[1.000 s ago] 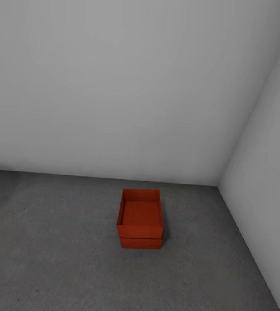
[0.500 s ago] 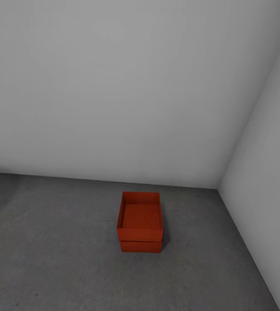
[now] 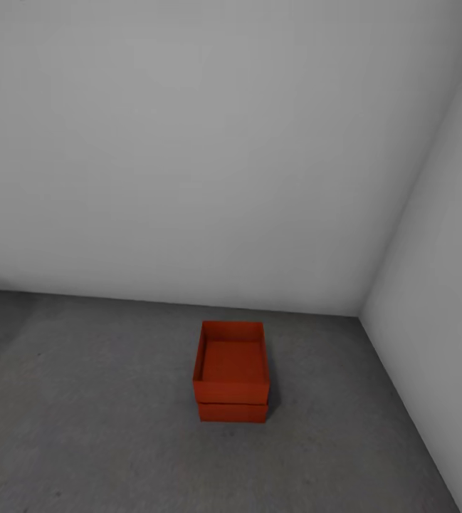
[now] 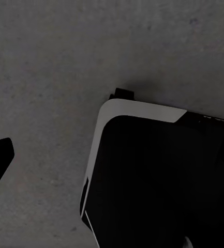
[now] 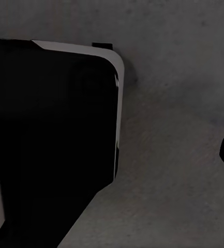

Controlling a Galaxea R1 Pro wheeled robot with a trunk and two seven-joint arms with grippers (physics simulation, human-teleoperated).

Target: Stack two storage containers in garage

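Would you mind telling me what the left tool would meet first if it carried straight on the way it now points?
Most likely the concrete floor: the left wrist view looks onto grey mottled concrete, beside a dark, pale-edged part of the robot's own body. How far off the floor is cannot be judged.

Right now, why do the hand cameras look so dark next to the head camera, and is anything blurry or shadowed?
Head view: soft, even light, no glare; the stacked storage containers cast a faint shadow to their right on the concrete floor. Left wrist view: a black robot body part blocks much of the frame, slightly soft. Right wrist view: the same, over dim mottled floor.
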